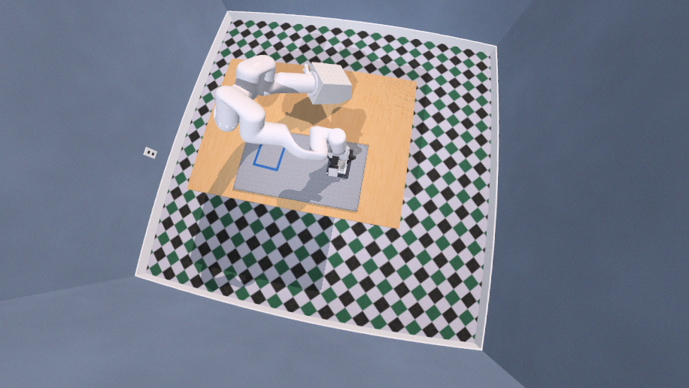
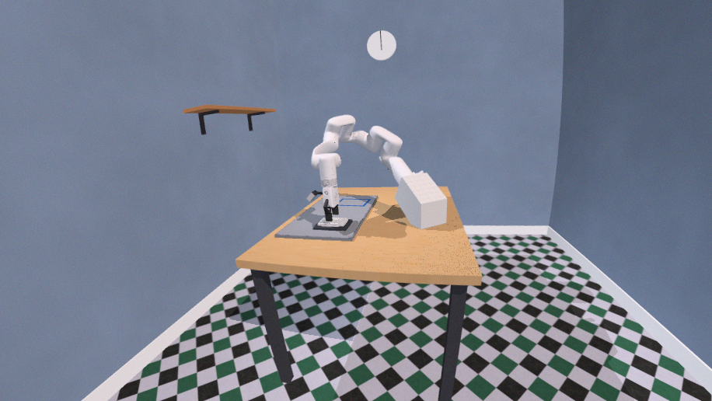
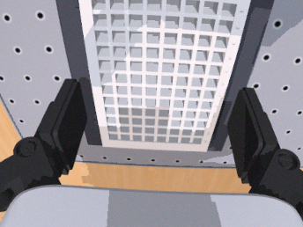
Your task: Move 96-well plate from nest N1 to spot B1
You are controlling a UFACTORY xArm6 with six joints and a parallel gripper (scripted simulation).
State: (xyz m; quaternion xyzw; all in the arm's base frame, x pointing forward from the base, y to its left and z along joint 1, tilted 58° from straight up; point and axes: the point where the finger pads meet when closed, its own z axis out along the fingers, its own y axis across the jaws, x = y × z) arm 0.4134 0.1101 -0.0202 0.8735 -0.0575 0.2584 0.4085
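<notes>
The plate [image 3: 160,59] sits flat in its dark nest [image 3: 63,32] near the right end of the grey deck [image 1: 298,185]. The gripper [image 3: 158,123] is spread wide with nothing in it, one finger [image 3: 66,117] outside each long side of the plate, small gaps both sides. The blue outline [image 1: 267,157] lies well apart to the left. From above, the arm [image 1: 284,137] covers the outline's far edge and part of the plate.
</notes>
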